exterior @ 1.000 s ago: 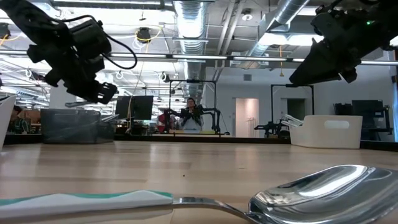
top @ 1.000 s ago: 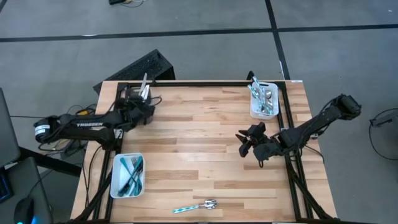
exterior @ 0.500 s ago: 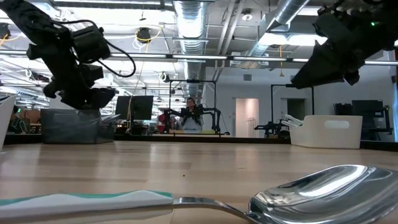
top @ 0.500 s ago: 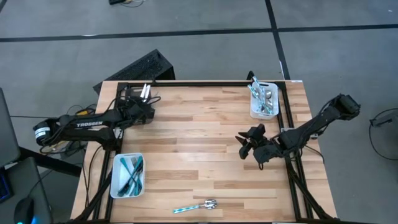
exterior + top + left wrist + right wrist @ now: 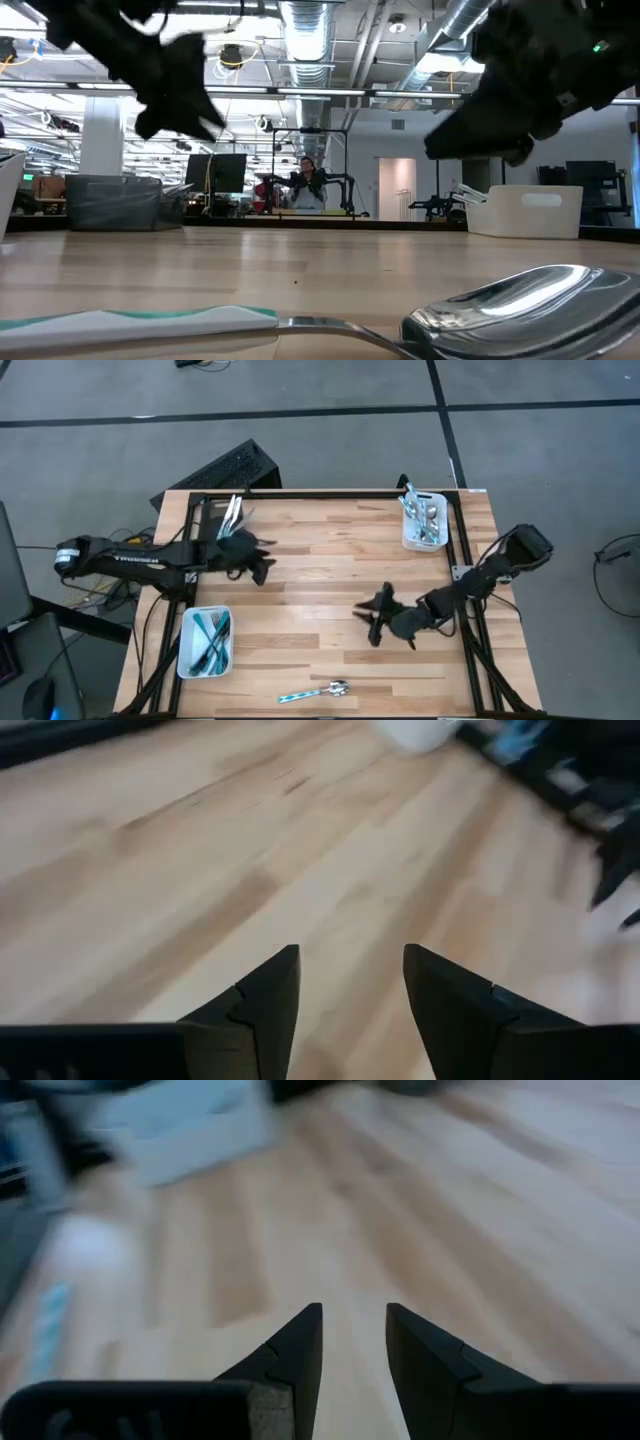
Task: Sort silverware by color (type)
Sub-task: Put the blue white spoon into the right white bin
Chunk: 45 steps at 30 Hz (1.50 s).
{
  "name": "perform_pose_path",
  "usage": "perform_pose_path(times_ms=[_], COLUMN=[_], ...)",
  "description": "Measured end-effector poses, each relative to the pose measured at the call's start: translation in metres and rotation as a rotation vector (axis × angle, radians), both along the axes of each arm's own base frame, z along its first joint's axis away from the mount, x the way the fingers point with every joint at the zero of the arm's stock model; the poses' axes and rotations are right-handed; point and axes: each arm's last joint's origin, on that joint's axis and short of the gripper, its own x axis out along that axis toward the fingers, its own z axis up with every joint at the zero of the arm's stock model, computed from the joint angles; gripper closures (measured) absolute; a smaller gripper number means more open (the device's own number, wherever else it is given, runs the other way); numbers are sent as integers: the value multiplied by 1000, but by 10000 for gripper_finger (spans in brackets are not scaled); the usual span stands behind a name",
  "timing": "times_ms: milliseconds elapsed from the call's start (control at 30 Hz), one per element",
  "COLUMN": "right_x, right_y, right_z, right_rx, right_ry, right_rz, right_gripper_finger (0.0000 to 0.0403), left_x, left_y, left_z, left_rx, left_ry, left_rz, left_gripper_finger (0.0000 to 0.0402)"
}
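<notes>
One teal-handled spoon [image 5: 315, 691] lies loose on the wooden table [image 5: 320, 560] at about six o'clock in the high view, handle toward nine o'clock and shiny bowl toward three; in the low view it fills the foreground, bowl [image 5: 520, 300] to one side and teal-and-white handle [image 5: 130, 325] to the other. More teal-handled pieces [image 5: 210, 640] sit in a white bin [image 5: 205, 643] at about eight o'clock. Teal-handled pieces [image 5: 425, 520] fill a second white bin [image 5: 425, 522] at about one o'clock, and a few silver pieces [image 5: 232, 512] stand up out of a dark bin [image 5: 215, 515] at the table's ten o'clock corner.

The left gripper [image 5: 262, 560] hangs over bare wood just in from the dark bin, near ten o'clock of the table's centre. Its two dark fingers [image 5: 255, 1005] stand apart with nothing between them — only planks show in the gap. White lettering runs along the left arm [image 5: 130, 557], reading TROSSEN.

The right gripper [image 5: 375, 622] hovers over the boards at roughly four o'clock from centre, pointing left across the table, well apart from the loose spoon. Its fingers [image 5: 295, 1350] are parted by a narrow gap and hold nothing.

Beyond the far table edge, on the floor at eleven o'clock, lies a big black box. In the low view a person [image 5: 305, 185] shows far back in the room.
</notes>
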Motion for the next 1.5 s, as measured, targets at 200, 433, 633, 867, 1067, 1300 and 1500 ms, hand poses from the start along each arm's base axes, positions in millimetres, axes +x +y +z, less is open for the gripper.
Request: perform_pose_path(times_ms=[200,433,633,867,1067,1300,1500], right_x=[18,50,73,77,65,61,61], right_y=[30,56,75,101,120,121,120], right_z=[0,-6,-6,0,3,1,0], right_rx=[-82,-166,-204,-218,-226,-212,-211], right_ry=[-45,-19,58,212,229,242,245], right_rz=[170,293,369,423,490,398,393], right_gripper_finger=[267,257,227,191,193,204,205], left_x=[14,25,37,66,95,124,137], left_y=[-58,-104,-135,-188,-240,-283,-296], left_z=[3,-14,-31,-45,-49,-66,-90], left_rx=[53,59,31,80,99,107,174], left_ry=[-122,-171,-204,-122,-40,32,165], left_rz=[-136,-177,-255,-397,-567,-608,-557], left_gripper_finger=[235,235,235,235,235,235,235])
